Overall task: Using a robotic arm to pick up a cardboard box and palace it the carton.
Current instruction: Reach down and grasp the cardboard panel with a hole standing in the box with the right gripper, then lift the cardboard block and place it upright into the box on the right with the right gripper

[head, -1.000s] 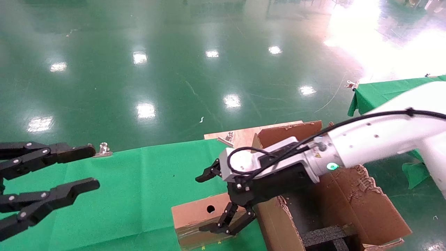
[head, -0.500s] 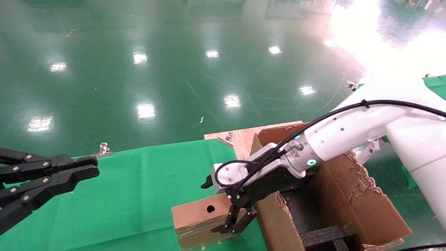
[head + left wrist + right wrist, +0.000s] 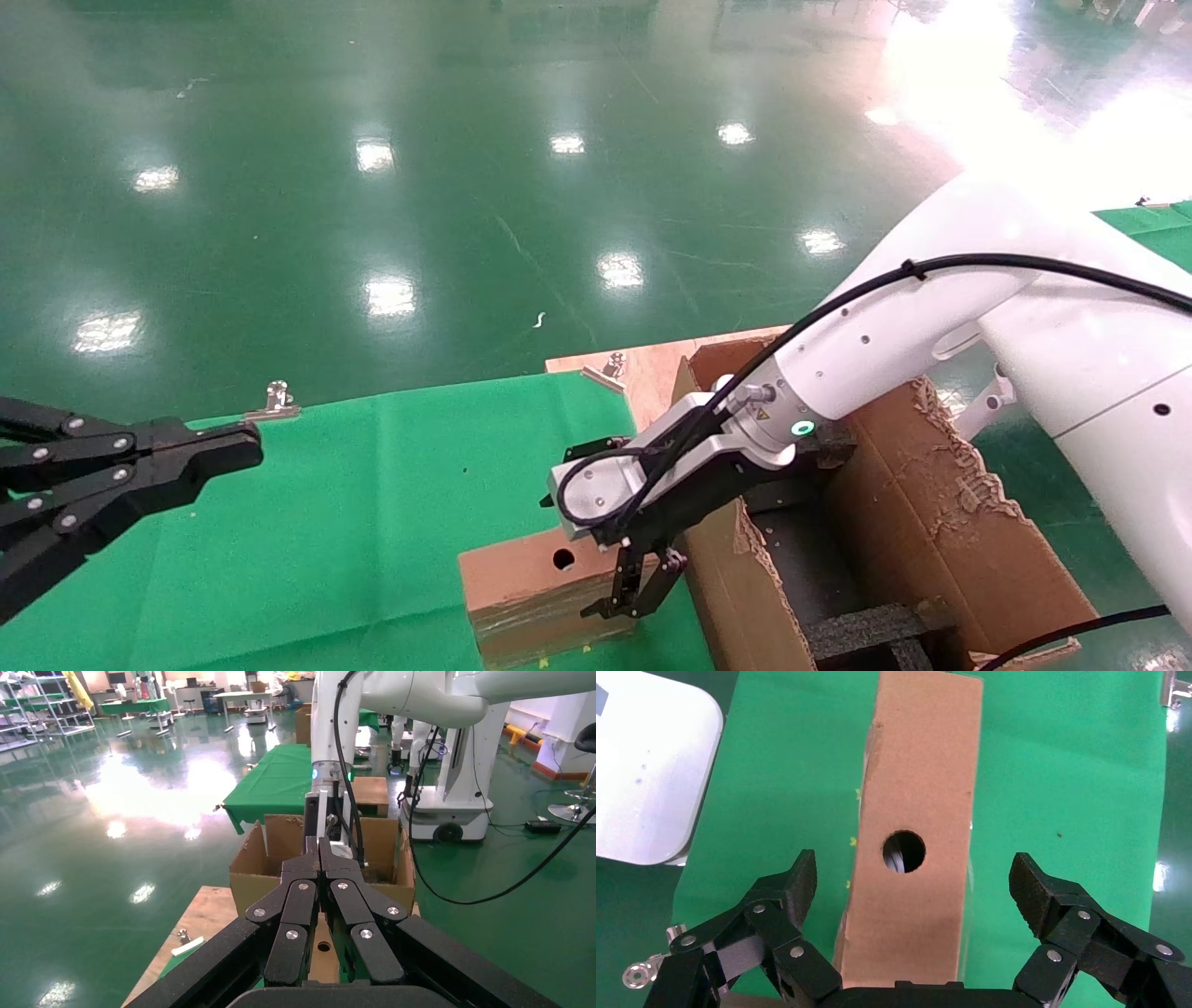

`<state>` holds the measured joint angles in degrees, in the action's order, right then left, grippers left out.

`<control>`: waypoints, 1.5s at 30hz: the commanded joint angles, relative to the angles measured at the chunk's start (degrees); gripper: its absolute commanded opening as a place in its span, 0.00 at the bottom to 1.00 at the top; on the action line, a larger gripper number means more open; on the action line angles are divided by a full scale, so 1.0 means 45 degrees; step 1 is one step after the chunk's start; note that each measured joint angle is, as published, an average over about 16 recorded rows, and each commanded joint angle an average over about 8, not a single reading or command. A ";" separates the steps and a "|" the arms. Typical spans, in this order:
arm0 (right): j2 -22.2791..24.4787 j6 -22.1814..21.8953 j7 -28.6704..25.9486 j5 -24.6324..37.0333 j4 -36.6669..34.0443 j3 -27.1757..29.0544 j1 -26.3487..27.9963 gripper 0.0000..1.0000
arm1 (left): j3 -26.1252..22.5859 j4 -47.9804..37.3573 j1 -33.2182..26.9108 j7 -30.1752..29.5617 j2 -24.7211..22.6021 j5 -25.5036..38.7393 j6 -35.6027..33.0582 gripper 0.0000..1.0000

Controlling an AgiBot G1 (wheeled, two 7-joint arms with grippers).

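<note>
With its black fingers (image 3: 807, 881) spread wide astride the small brown holed cardboard box (image 3: 916, 832), the white right gripper (image 3: 916, 896) should settle lower, centred, before squeezing.

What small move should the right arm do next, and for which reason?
Probably lower a little more, then close. In the right wrist view the right end effector is open, its fingers apart on both sides of the cardboard box, not touching it. The box lies on the green cloth beside the carton.
</note>
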<state>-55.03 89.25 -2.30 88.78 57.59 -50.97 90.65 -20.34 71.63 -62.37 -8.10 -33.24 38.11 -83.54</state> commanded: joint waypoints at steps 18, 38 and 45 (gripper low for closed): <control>-0.0097 -0.0001 0.0029 -0.0017 -0.0009 -0.0146 0.0020 0.00 | 0.0000 -0.0003 0.0002 0.0001 0.0001 -0.0003 0.0002 1.00; -0.0065 -0.0018 0.0030 -0.0019 0.0008 -0.0107 0.0010 0.00 | 0.0000 -0.0002 0.0002 0.0001 0.0001 -0.0002 0.0002 1.00; 0.0011 -0.0065 -0.0033 -0.0110 -0.0061 -0.0080 0.0073 0.00 | 0.0000 -0.0003 0.0002 0.0001 0.0001 -0.0003 0.0002 1.00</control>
<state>-54.82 89.20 -2.44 88.05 56.90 -51.22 91.67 -20.35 71.62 -62.37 -8.10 -33.23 38.10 -83.53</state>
